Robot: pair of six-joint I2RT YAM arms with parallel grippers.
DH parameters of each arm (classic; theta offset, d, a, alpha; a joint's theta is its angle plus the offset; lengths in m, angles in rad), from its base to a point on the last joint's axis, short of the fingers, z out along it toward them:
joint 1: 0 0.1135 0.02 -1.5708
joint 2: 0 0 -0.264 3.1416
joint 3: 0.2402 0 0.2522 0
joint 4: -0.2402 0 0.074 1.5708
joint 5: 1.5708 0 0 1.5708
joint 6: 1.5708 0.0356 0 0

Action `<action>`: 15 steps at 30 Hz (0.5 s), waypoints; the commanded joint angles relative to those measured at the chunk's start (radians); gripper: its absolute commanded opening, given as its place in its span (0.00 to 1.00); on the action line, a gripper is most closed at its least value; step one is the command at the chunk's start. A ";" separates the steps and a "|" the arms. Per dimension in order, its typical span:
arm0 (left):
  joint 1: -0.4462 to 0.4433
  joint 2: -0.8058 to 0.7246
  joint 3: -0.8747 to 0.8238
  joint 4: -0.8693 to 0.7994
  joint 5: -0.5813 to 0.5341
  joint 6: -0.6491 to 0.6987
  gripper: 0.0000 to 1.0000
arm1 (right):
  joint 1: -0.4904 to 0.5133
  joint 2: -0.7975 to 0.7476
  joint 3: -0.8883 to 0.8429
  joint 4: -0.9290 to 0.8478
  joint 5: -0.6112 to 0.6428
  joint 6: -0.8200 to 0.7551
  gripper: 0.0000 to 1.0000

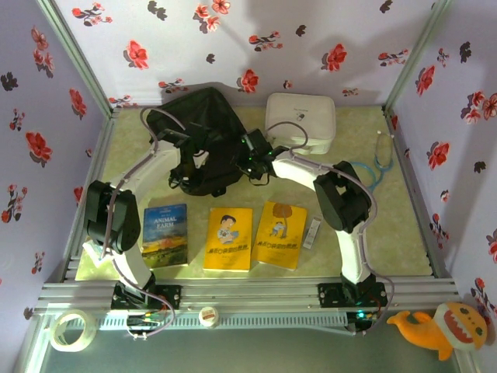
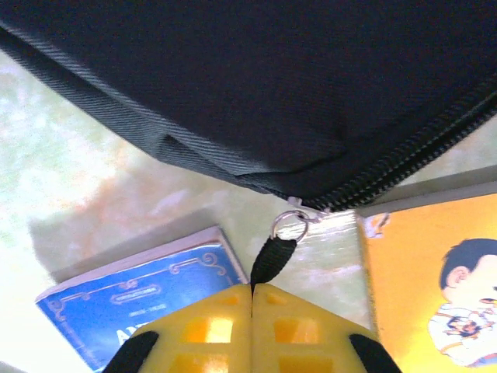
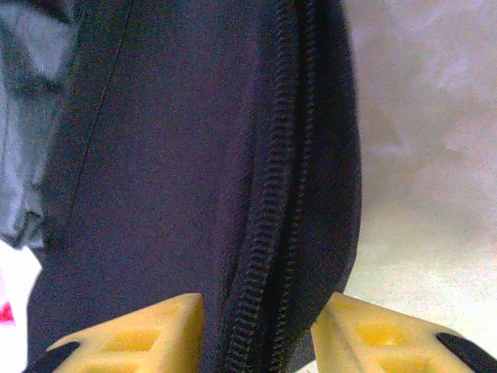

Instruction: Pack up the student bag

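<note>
left wrist view is showing the left gripper [image 2: 252,311] pinching shut on the black pull strap [image 2: 272,260], which is hanging from the zipper ring [image 2: 291,224] at the lower edge of the student bag [image 2: 256,85]. the strap is running taut and straight between ring and pads, so the arm is probably gripping it in order to drag the slider along and open the bag.

in the right wrist view the right gripper [image 3: 260,342] is standing with its jaws apart, one on either side of the zipper teeth [image 3: 272,217] along the bag's edge. it is not visibly squeezing the fabric. it is likely sitting there to brace that edge against the other arm's pull.

from above, the bag is lying at the back of the table [image 1: 373,233], left of centre, with both arms reaching in to it and the white zip case [image 1: 300,120] sitting just to its right. the blue book [image 1: 165,235] and two yellow books [image 1: 228,238] are lying flat in a row in front, near the arm bases. they are probably waiting to be packed once the bag is gaping wide enough.
</note>
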 commanded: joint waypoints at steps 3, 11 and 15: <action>-0.025 -0.037 0.026 0.120 0.179 -0.074 0.00 | -0.022 -0.101 -0.038 0.008 -0.030 0.056 0.57; -0.049 -0.017 0.057 0.204 0.246 -0.105 0.00 | -0.018 -0.160 -0.091 -0.050 -0.072 0.194 0.74; -0.058 -0.017 0.048 0.203 0.248 -0.105 0.00 | -0.002 -0.134 -0.069 -0.084 -0.084 0.248 0.76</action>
